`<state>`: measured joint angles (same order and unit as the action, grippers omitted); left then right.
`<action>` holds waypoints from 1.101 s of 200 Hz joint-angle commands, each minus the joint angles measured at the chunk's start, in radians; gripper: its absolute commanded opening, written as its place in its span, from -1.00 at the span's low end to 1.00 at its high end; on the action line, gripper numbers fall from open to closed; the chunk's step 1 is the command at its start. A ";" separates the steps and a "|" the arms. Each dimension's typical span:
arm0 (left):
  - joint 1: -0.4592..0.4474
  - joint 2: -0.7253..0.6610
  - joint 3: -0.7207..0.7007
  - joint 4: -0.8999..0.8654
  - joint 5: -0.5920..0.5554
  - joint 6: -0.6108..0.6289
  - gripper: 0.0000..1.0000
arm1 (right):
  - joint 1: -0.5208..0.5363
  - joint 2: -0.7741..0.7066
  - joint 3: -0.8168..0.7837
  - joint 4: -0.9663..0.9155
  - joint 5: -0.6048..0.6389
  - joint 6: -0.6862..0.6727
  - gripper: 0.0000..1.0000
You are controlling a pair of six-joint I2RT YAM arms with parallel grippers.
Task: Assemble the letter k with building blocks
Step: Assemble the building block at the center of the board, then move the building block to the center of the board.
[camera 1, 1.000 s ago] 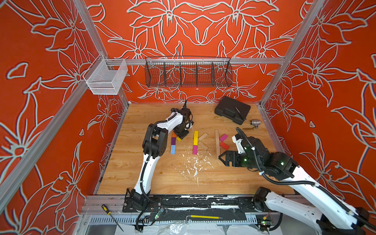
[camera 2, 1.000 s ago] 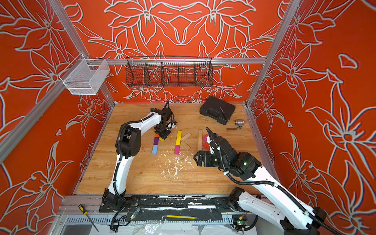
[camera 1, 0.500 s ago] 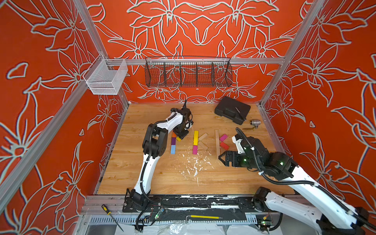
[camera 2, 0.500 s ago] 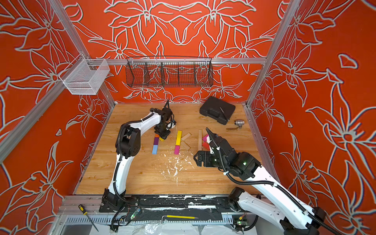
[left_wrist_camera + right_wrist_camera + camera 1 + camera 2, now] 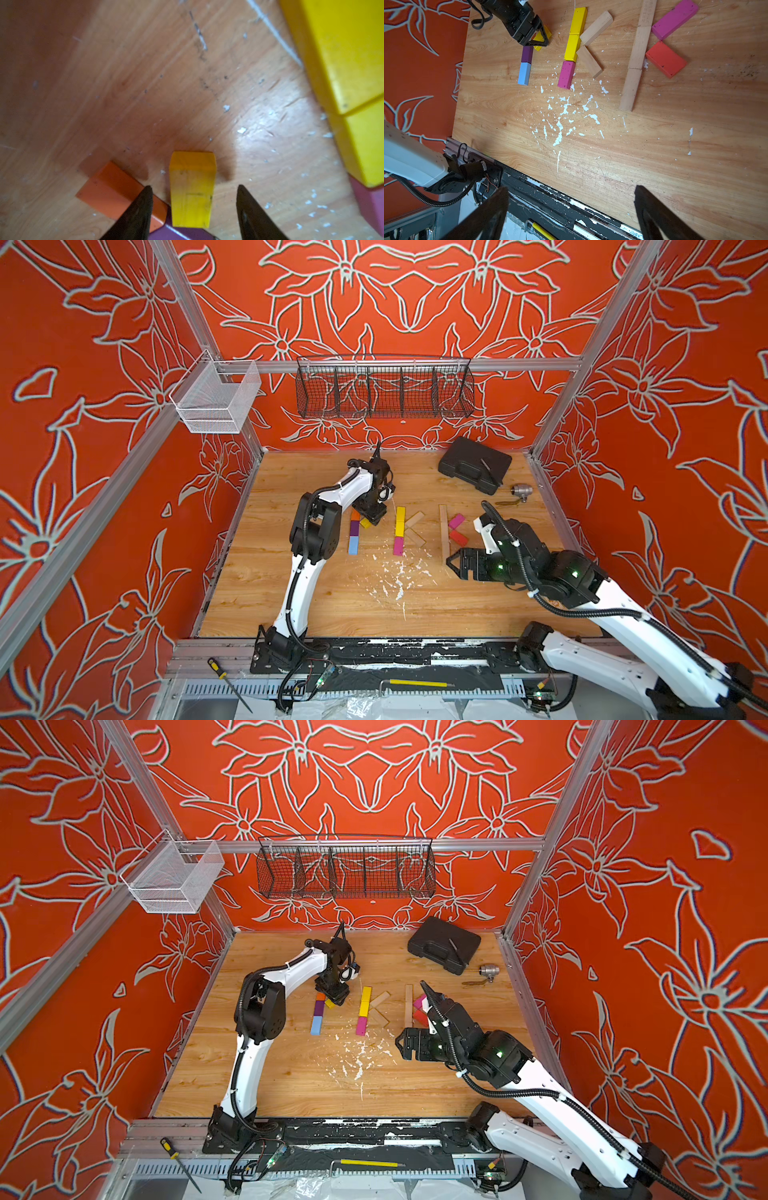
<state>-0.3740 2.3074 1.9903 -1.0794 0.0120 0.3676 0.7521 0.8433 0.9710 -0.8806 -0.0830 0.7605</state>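
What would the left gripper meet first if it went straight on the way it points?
Probably the small yellow block on the wooden table, between the open jaws of the left gripper.

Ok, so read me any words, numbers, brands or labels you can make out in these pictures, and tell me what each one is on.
Nothing here can be quoted as it reads.
Plain wood block at the far end of the long wooden column: faint print on its face, too small and blurred to read.
Black case: no legible label or brand.
Coloured blocks, both arms, wire baskets: no text visible.
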 commanded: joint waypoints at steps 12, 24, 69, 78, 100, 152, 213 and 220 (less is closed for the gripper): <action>0.000 -0.170 0.034 -0.003 0.130 -0.074 0.26 | -0.002 -0.019 0.007 -0.048 0.143 0.052 0.92; -0.002 -0.226 0.020 0.023 0.178 -0.108 0.26 | -0.004 -0.037 0.015 -0.074 0.237 0.080 0.94; -0.007 -0.508 -0.157 0.187 0.391 -0.297 0.25 | -0.219 -0.081 0.015 -0.211 0.447 0.159 0.95; -0.009 -0.588 -0.239 0.261 0.439 -0.341 0.25 | -0.318 -0.074 -0.004 -0.200 0.405 0.142 0.95; -0.026 -0.770 -0.450 0.471 0.566 -0.435 0.28 | -0.529 -0.010 -0.038 -0.147 0.326 0.099 0.96; -0.199 -0.980 -0.665 0.544 0.628 -0.132 0.62 | -0.888 0.195 -0.069 -0.224 0.389 0.141 0.95; -0.232 -0.984 -0.771 0.587 0.749 -0.038 0.95 | -1.238 0.181 -0.299 -0.040 0.296 0.044 0.95; -0.234 -0.975 -0.767 0.583 0.755 -0.046 0.95 | -1.272 0.195 -0.321 -0.020 0.274 0.034 0.95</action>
<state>-0.5941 1.3201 1.2209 -0.5369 0.6910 0.2829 -0.4362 1.0340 0.7086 -0.9730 0.2405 0.8379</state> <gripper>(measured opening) 0.978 0.976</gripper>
